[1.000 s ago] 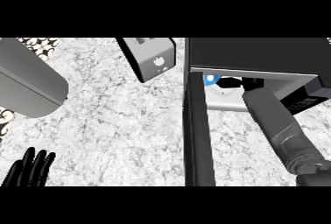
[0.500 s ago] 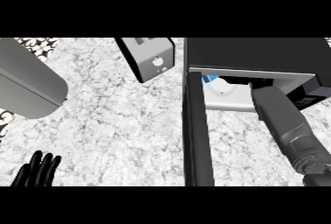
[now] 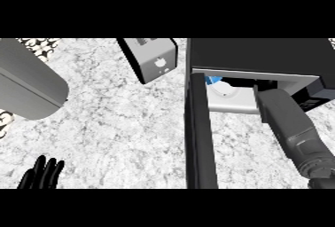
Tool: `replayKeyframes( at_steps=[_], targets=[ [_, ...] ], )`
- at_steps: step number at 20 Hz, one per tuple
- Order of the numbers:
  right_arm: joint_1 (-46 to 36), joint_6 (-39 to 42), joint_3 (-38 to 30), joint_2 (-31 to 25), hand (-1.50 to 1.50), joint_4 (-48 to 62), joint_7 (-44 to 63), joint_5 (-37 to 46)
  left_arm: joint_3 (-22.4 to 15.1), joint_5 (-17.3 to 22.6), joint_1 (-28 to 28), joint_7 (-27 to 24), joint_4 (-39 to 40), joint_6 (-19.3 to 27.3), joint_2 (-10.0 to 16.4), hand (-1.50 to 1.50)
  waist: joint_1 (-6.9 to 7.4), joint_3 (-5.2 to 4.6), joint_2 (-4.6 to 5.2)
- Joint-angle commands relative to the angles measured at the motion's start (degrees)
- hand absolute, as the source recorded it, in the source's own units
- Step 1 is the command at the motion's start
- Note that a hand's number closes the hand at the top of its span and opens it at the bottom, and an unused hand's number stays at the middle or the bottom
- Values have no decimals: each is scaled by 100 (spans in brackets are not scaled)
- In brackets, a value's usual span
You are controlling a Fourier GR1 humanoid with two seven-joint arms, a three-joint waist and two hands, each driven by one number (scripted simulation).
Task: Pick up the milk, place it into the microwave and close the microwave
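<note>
The milk (image 3: pixel 223 90) is sitting inside the open microwave (image 3: pixel 262 53) at the table's (image 3: pixel 118 124) far right, where the right forearm (image 3: pixel 291 128) is reaching in, the right hand hidden and its grip impossible to tell, while the left hand (image 3: pixel 42 175) is resting open at the near left corner and the door (image 3: pixel 197 133) is awaiting closing.

No text, label or number can be read anywhere.

The left hand (image 3: pixel 40 176) is glossy black, with slim, tapering fingers. The right forearm (image 3: pixel 288 124) is dark grey: a smooth boxy shell, then rounded, ridged segments toward the elbow.
</note>
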Motion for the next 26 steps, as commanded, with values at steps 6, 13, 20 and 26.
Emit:
replayKeyframes(
  at_steps=[6,13,20,26],
  targets=[
    [608,1216,-326,-323,-150,-214,-489,-418,-129,-55,49,86,-82,85,-71,-150,-293,27,-93],
    [1016,1943,-344,-69,-150,-439,-589,-584,-77,58,144,-185,82,13,-19,-150,-399,19,-153],
    [1523,2048,-277,102,-150,-506,-472,-582,-268,-203,-82,-51,129,209,-209,-150,-491,17,-148],
    [1951,2431,-249,306,-150,-751,-624,-691,-491,-284,-84,93,255,307,-331,-150,-493,20,-142]
  ],
)
